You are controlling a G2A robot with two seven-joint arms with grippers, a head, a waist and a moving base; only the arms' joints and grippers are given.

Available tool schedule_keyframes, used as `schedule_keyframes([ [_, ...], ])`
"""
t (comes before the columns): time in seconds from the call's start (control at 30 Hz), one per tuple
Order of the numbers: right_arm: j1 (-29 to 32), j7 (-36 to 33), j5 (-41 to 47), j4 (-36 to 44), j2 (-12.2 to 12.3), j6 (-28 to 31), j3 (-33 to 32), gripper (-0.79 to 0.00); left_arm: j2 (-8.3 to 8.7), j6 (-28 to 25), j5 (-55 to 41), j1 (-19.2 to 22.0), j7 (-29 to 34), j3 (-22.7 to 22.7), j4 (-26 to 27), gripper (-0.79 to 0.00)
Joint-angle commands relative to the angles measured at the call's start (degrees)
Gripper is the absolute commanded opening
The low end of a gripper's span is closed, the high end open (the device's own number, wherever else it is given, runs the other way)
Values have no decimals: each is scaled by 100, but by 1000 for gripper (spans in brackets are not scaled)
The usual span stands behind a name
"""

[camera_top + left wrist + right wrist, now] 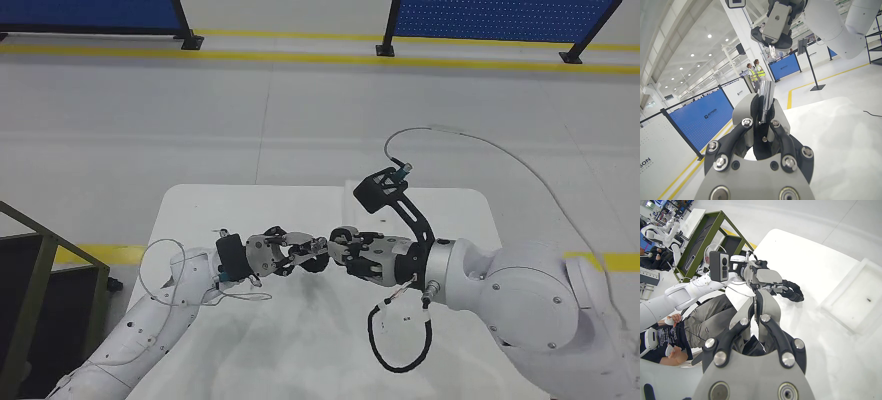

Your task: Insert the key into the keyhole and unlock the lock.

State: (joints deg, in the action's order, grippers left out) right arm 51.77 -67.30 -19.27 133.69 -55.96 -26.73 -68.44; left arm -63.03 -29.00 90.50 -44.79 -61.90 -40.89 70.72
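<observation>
Between the pads of the left claw (764, 103) sits the lock (766, 94) — a shiny metal barrel, clamped tight, its far end sticking out past the fingertips. Facing it, above the worktop (250, 205), the right claw (771, 42) is clenched on the key (773, 52), whose toothed blade pokes out toward the lock's open end. The two roughly line up but are apart, with a gap between blade tip and barrel. Off to one side of the claws, a shallow white tray (843, 284) lies on the worktop. Blue barrier panels (698, 117) on the floor beyond carry a dark logo and a line of lettering.
</observation>
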Motion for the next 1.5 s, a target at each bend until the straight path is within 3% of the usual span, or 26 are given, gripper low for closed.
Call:
schedule_keyframes([
  [0.0,-43,11,-78,-8,-1,-41,57,-785,-40,24,-4,32,-58,31,-100,-785],
  [0.6,-455,-237,-1031,-68,-15,-213,713,-785,-225,-50,-21,40,55,11,-284,-785],
  [1.47,-479,-434,-1504,-93,-22,-331,817,-785,-310,-366,25,-100,207,-218,-224,-785],
])
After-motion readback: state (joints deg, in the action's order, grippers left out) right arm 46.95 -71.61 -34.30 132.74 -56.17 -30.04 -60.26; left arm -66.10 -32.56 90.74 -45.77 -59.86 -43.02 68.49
